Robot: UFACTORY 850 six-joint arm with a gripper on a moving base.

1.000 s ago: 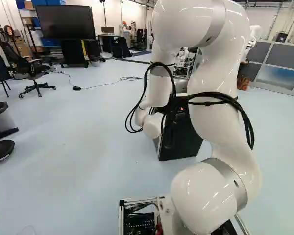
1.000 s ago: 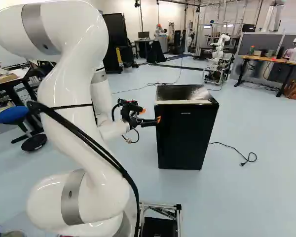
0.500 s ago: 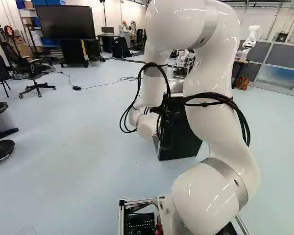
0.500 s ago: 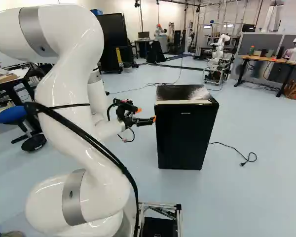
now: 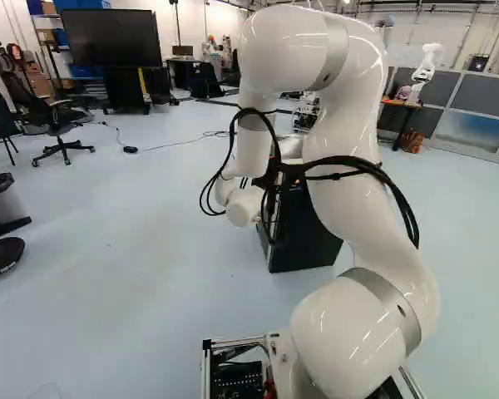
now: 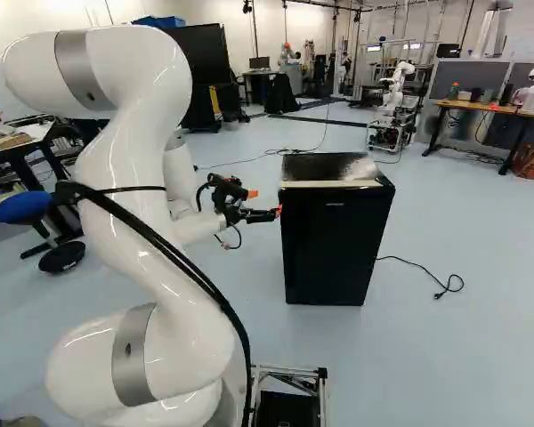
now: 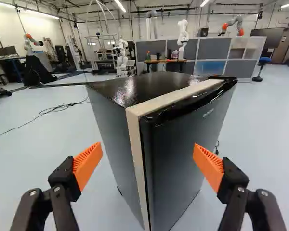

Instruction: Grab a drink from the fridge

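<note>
Fridge (image 6: 334, 245) stands shut ahead of the gripper (image 7: 147, 148), whose fingers are spread wide to either side of its near corner, holding nothing; the drink is hidden, presumably inside. A fingertip missing the edge of the door (image 7: 173, 159) by the pale strip (image 7: 138, 163) could shove the fridge askew, though floor (image 7: 38, 159) alongside likely gives swinging room

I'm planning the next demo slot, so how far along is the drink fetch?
Early on. The approach looks mostly done: the gripper is at the fridge, beside the door's edge. Lining up with that edge seems in hand; the fingers stand open, gripping nothing. Left: the door is shut, so opening it, then grasping and removing a drink; none shows.
</note>
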